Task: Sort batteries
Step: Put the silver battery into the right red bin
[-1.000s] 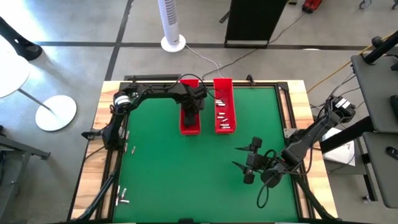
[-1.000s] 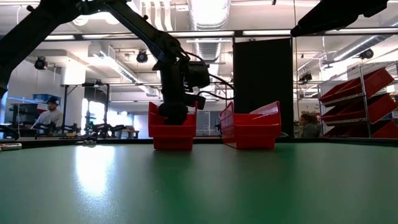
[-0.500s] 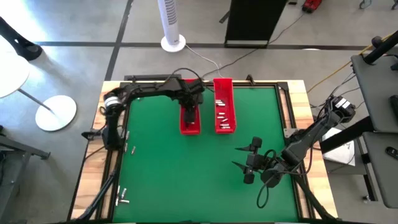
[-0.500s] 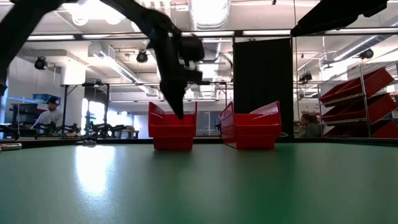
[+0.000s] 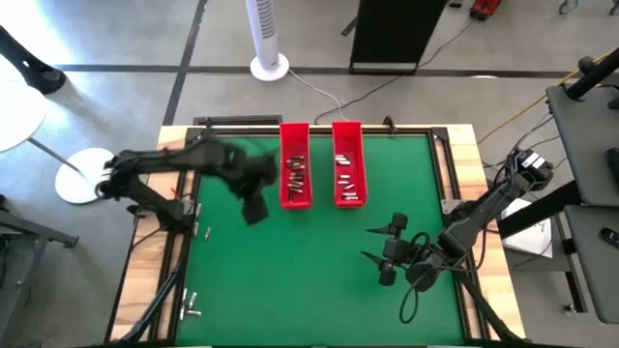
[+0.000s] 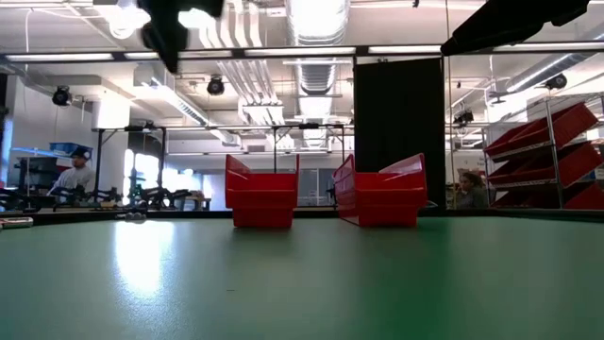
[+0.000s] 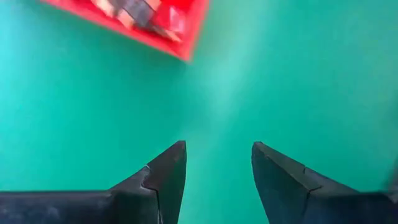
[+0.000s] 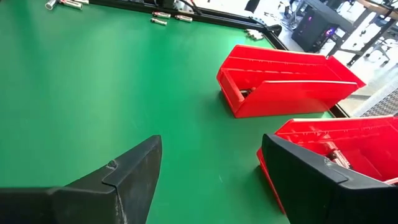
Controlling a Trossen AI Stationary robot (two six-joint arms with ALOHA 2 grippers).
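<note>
Looking down from above: left gripper (image 5: 253,198) hanging over the table (image 5: 290,290) toward 10 o'clock, just beside the left tray (image 5: 282,198), too blurred here for reading the jaws; right gripper (image 5: 379,253) waiting at 4 o'clock, fingers spread, gripping nothing. Batteries (image 5: 296,177) lying in the left tray and in the right tray (image 5: 364,198) at 12 o'clock, mostly running along the 3–9 line across the trays, a few skewed; loose batteries (image 5: 191,307) resting at the 7 o'clock edge and another (image 5: 206,232) near 9, apparently one lying 3–9 and one 12–6, too small for telling ends apart. Looking level across the table: left gripper (image 6: 170,33) hanging high at 11 o'clock, well clear of both trays. Looking through the left wrist: fingers (image 7: 163,180) standing apart over bare green, holding nothing, a tray corner at 11 o'clock. Looking through the right wrist: fingers (image 8: 124,174) parted and empty, loose batteries (image 8: 165,17) at 12 o'clock lying roughly 3–9. Judging the risks: closing across the ends instead of the round sides, probably squirting a battery out; nudging one at the edge, likely rolling it off the table; swinging low near the left tray, possibly knocking it askew.
</note>
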